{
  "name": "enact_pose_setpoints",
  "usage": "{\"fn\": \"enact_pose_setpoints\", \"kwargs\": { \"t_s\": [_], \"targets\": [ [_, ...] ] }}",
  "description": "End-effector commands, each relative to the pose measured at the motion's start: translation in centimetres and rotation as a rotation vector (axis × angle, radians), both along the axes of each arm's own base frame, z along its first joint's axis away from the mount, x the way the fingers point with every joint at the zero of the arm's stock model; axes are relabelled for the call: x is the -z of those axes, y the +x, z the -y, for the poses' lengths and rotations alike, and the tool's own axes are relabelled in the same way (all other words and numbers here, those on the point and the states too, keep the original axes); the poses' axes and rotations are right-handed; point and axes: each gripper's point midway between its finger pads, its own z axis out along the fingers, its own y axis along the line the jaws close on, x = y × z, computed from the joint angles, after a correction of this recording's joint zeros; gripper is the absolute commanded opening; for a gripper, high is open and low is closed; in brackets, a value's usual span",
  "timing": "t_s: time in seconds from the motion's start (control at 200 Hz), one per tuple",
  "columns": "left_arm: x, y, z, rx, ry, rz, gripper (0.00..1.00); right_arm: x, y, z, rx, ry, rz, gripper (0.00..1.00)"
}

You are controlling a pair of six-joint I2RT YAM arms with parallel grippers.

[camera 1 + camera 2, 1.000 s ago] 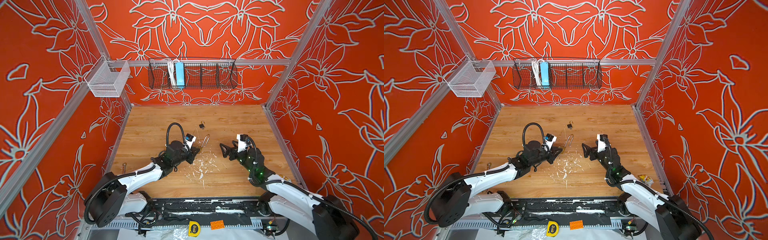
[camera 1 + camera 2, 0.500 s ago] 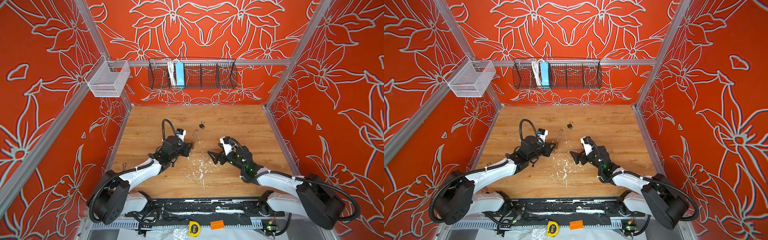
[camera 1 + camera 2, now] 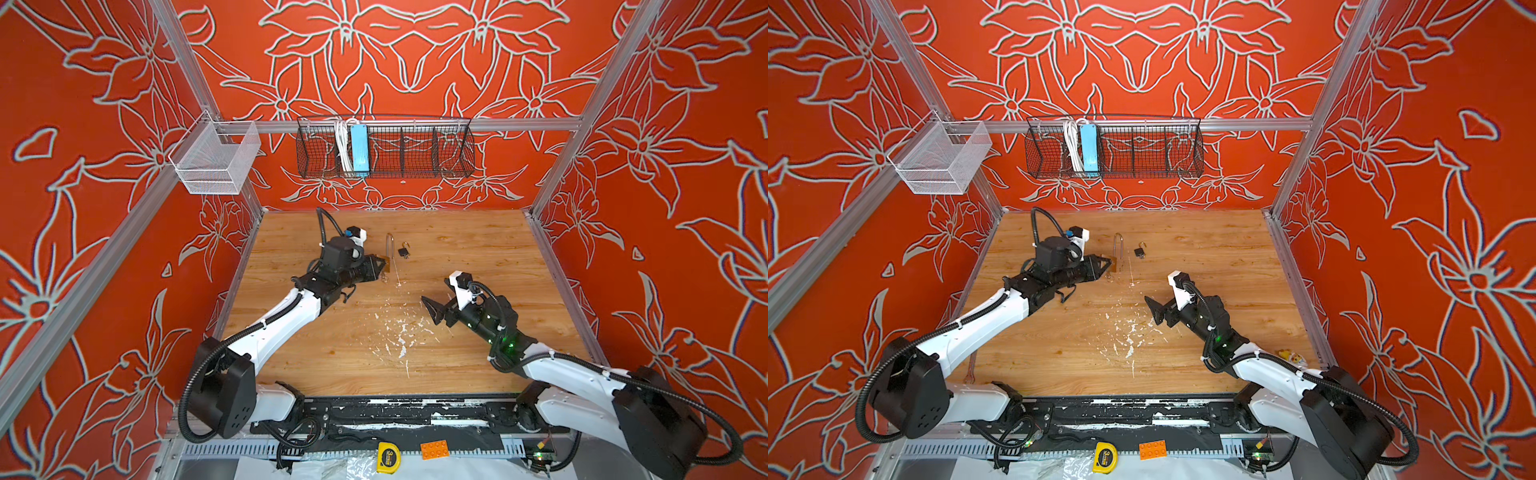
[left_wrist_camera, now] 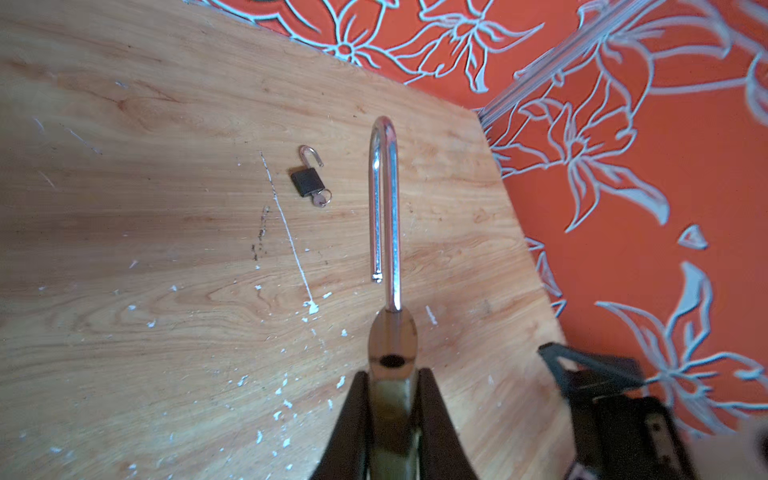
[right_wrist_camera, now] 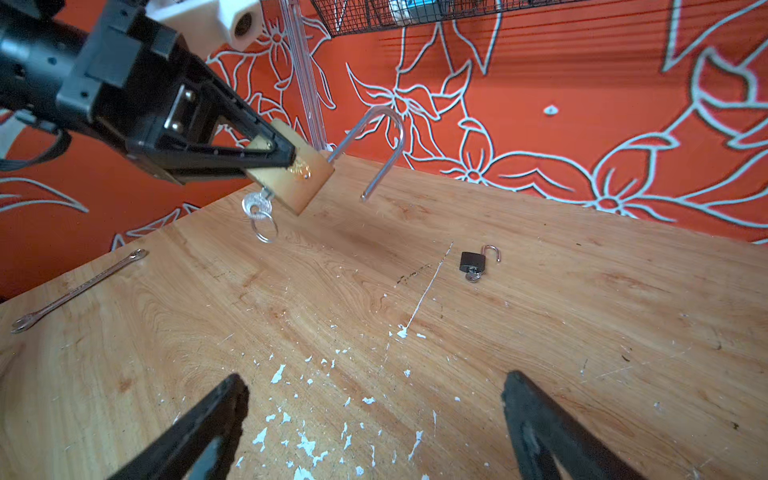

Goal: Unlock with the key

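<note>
The left gripper [image 5: 286,153] was clamped on the body of a brass padlock [image 5: 299,183], one black finger on each flat face. In the right wrist view the lock hung clear of the wooden worktop [image 3: 478,257], over its back-left part, tilted, with its long silver shackle [image 5: 386,137] aimed at the back edge. The shackle stood open: one leg sat in the body, while the free end hung outside. The left wrist view showed the empty hole on top of the body just beyond the gripper [image 4: 390,374]. A small silver key [image 5: 255,203] sat in the underside of the lock, and a thin wire ring [image 5: 266,228] dangled from it.

In both top views the gripper [image 3: 380,266] [image 3: 1106,262] and lock lay left of the middle, nearer the back edge than the front.

A small black padlock [image 3: 403,252] [image 4: 306,182] lay flat on the worktop just beside the shackle, toward the middle of the back half. Its own shackle was open and a key was in it.

The right gripper [image 5: 374,376] [image 3: 432,309] hovered right of the middle, its two fingers wide apart and holding nothing, well apart from both locks. White flecks [image 3: 399,336] were scattered on the wood in front of it. A slim silver spanner [image 5: 79,289] lay near the left edge.
</note>
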Motion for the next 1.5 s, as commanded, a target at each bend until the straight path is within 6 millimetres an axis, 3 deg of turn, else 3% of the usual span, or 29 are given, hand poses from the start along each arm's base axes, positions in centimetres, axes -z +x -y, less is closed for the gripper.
{"fn": "enact_pose_setpoints", "kwargs": {
  "t_s": [0.0, 0.14, 0.415, 0.656, 0.846, 0.971, 1.081, 1.491],
  "targets": [
    [-0.2, 1.4, -0.9, 0.035, -0.222, -0.087, 0.0, -0.7, -0.3, 0.2, 0.0, 0.009, 0.047, 0.98],
    [-0.2, 2.8, -1.9, 0.055, -0.097, -0.107, 0.0, -0.4, -0.2, 0.0, -0.004, 0.002, 0.036, 0.98],
    [2.9, 5.4, -3.2, -0.012, 0.003, -0.152, 0.0, -0.7, -0.5, 0.4, 0.005, -0.003, 0.05, 0.98],
    [6.1, 9.3, -0.9, 0.036, -0.086, -0.161, 0.0, -0.6, -0.4, 0.7, 0.019, -0.008, 0.053, 0.98],
    [7.5, 11.6, -0.2, 0.001, -0.055, -0.129, 0.0, -0.4, -0.1, 0.2, 0.004, -0.021, 0.043, 0.98],
    [8.0, 12.9, 1.2, 0.069, -0.093, -0.142, 0.0, 0.0, 0.2, 0.1, 0.007, -0.036, 0.038, 0.98],
    [9.3, 13.4, 1.9, 0.096, -0.122, -0.152, 0.0, 0.0, 0.1, 0.0, 0.001, -0.04, 0.036, 0.98],
    [13.6, 14.1, -0.6, 0.053, -0.085, -0.217, 0.0, 0.2, 0.5, -0.4, -0.009, -0.048, 0.031, 0.98]
  ]
}}
